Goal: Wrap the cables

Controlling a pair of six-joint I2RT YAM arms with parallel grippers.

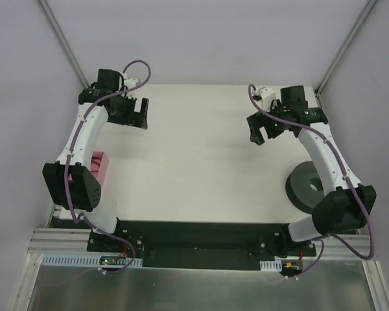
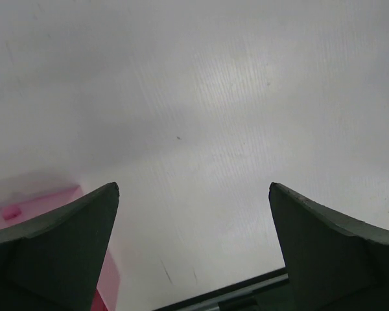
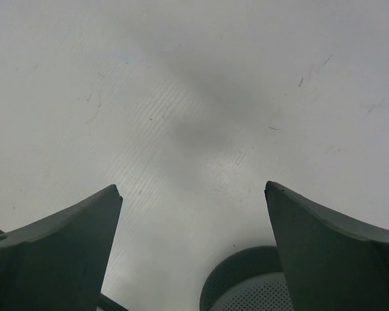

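**Asker:** What does the overhead view show?

**Describer:** A white table (image 1: 194, 168) seen from above. 2 white robot arms are bolted at its near edge. The left arm (image 1: 84, 139) bends up along the left side and the right arm (image 1: 327, 155) up along the right side.

**Asker:** How do the tools stand?

**Describer:** The left gripper (image 1: 133, 122) is poised near the table's far left corner. In its wrist view, its 2 dark fingers (image 2: 58, 253) are spread wide, with only bare white surface between them. The right gripper (image 1: 260, 136) hangs over the far right part of the table. Its fingers (image 3: 52, 259) are also spread wide and hold nothing.

**Asker:** What else is on the table?

**Describer:** A pink object (image 1: 102, 165) sits at the left edge, just beside the left arm and partly hidden by it. Part of it also shows at the lower left of the left wrist view. A dark grey round disc (image 1: 300, 184) lies at the right edge, partly under the right arm. At the bottom of the right wrist view there is a rounded dark piece with a pale, finely perforated middle.

**Asker:** And the cables?

**Describer:** In the overhead view, purple cables run along both arms up to the grippers.
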